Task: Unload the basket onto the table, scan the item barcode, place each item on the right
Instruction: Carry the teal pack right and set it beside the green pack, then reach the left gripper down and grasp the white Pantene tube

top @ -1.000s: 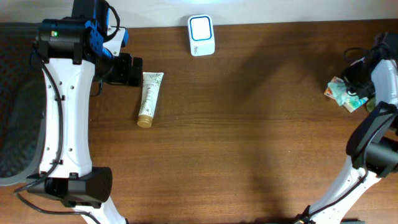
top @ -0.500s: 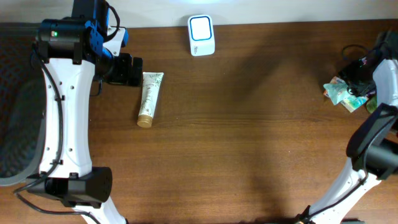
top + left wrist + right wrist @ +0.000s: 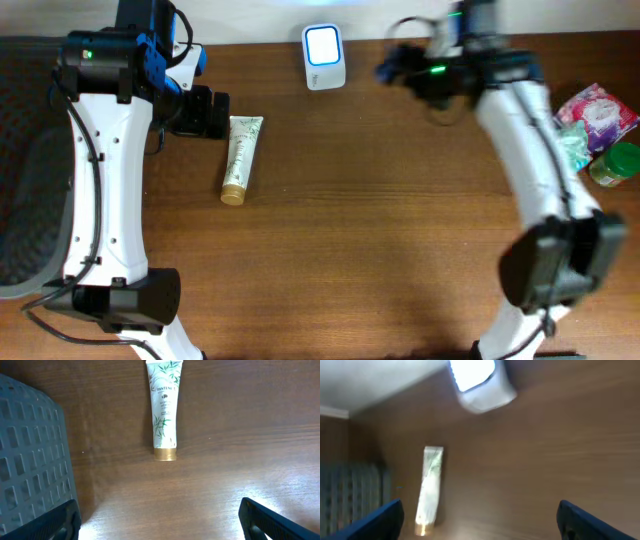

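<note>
The item, a white tube with green leaves and a gold cap (image 3: 240, 160), lies flat on the wooden table, left of centre. My left gripper (image 3: 212, 114) sits just left of the tube's flat end. In the left wrist view the tube (image 3: 162, 412) lies ahead of the left gripper (image 3: 160, 522), which is open and empty. A white scanner with a glowing screen (image 3: 324, 57) stands at the back edge. My right gripper (image 3: 396, 66) hovers right of it, open and empty. The blurred right wrist view shows the scanner (image 3: 480, 382) and tube (image 3: 430, 491) beyond the right gripper (image 3: 480, 520).
A grey mesh basket (image 3: 28, 200) sits on the table's left side and fills the left of the left wrist view (image 3: 30, 460). At the right edge lie a pink packet (image 3: 600, 108), a teal packet (image 3: 572, 146) and a green bottle (image 3: 618, 165).
My right arm has swung from the packets at the right edge to the back middle beside the scanner, and its jaws have opened. The left arm and tube have not moved.
</note>
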